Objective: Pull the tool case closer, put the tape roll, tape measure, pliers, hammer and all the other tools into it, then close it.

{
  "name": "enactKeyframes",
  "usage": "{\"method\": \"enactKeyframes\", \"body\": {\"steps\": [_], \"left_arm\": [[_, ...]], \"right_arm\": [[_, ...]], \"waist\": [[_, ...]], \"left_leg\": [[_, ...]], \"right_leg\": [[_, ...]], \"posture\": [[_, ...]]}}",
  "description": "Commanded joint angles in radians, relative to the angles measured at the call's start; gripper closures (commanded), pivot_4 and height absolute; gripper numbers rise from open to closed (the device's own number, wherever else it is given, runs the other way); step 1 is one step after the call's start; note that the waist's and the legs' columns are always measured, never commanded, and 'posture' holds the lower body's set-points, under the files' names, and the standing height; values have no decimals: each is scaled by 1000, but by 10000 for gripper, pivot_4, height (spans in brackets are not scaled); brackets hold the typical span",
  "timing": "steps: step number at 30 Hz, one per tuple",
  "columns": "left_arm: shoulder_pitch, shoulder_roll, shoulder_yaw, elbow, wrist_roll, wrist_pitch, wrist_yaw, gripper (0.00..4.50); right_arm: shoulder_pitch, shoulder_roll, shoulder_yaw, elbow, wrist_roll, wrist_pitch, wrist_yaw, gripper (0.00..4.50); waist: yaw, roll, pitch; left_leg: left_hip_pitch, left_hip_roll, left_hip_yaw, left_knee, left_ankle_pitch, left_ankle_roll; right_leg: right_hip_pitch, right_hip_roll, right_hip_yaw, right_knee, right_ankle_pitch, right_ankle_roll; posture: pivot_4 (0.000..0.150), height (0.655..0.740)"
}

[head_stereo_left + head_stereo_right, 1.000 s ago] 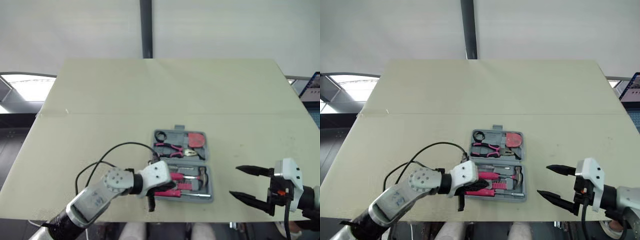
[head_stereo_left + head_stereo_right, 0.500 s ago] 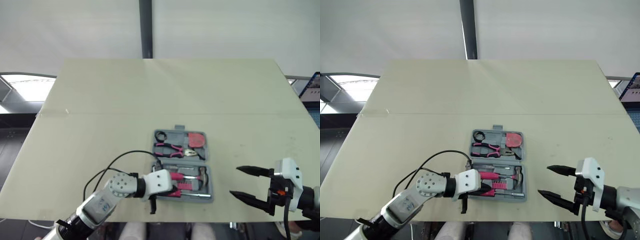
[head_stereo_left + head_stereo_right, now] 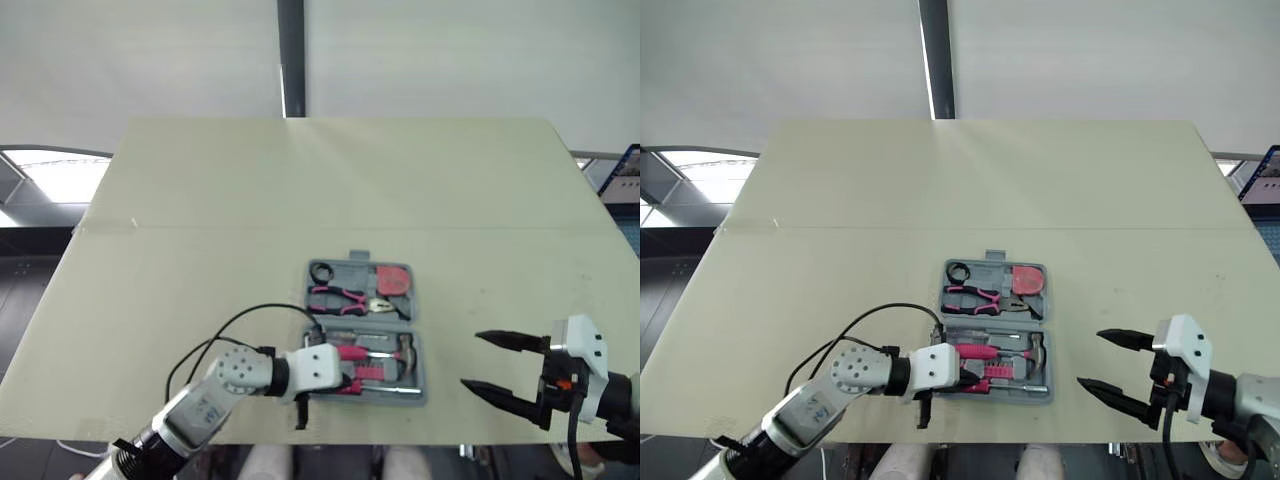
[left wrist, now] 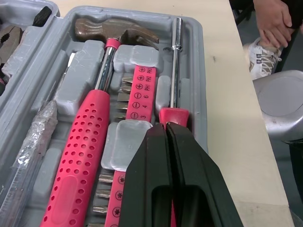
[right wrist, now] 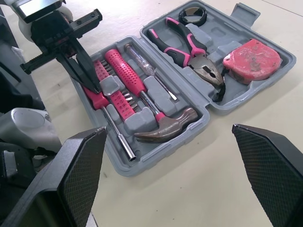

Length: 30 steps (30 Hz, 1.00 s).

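The grey tool case [image 3: 418,340] lies open near the table's front edge. Its far half holds the black tape roll [image 5: 192,15], the pink-handled pliers [image 5: 182,45] and the red tape measure [image 5: 251,54]. The near half holds the hammer [image 4: 113,30], a strip of bits [image 4: 139,90] and a pink-handled screwdriver [image 4: 176,61]. My left gripper [image 3: 962,381] is shut, and its tips rest on the screwdriver's pink handle at the case's near left. My right gripper [image 3: 470,358] hovers open to the right of the case, holding nothing.
A black cable [image 3: 240,320] loops over the table from my left arm. The table's front edge runs just in front of the case. A person's hand [image 4: 272,19] and shoe [image 4: 258,61] are beyond that edge. A laptop corner [image 3: 625,175] sits at the far right.
My left arm has sunk toward the table's front edge, while its gripper has stayed at the case's near half. The right gripper has barely moved.
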Motion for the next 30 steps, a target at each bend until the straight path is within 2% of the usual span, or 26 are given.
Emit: {"method": "enactKeyframes", "body": {"steps": [1,13,23,25,30], "left_arm": [[23,24,-33,15,42,-11,-33,43844],[39,-19,-54,77,62,-6,-37,43844],[73,-4,-66,117,92,-38,-49,43844],[82,-21,-45,114,75,-51,-34,43844],[132,-65,97,-9,-58,15,-4,43844]], "right_arm": [[5,3,-23,-33,20,0,-5,0],[13,1,-32,-32,19,-2,-2,0],[15,1,-34,-33,24,0,-7,0],[14,0,-34,-30,25,1,-6,0],[1,-11,-25,-20,27,18,-10,0]], "waist": [[0,0,0],[1,1,-1],[-1,2,-11],[-1,2,-13],[-3,2,-13]], "left_leg": [[0,0,0,0,0,0],[0,0,0,0,0,0],[1,0,0,-2,0,0],[1,0,0,-2,0,0],[1,0,0,-2,0,0]], "right_leg": [[0,0,0,0,0,0],[0,0,0,0,0,0],[0,0,0,0,0,0],[0,0,0,0,0,0],[0,0,0,0,0,0]], "posture": [[1500,7373],[1500,7373],[1500,7373],[1500,7373],[1500,7373]]}}
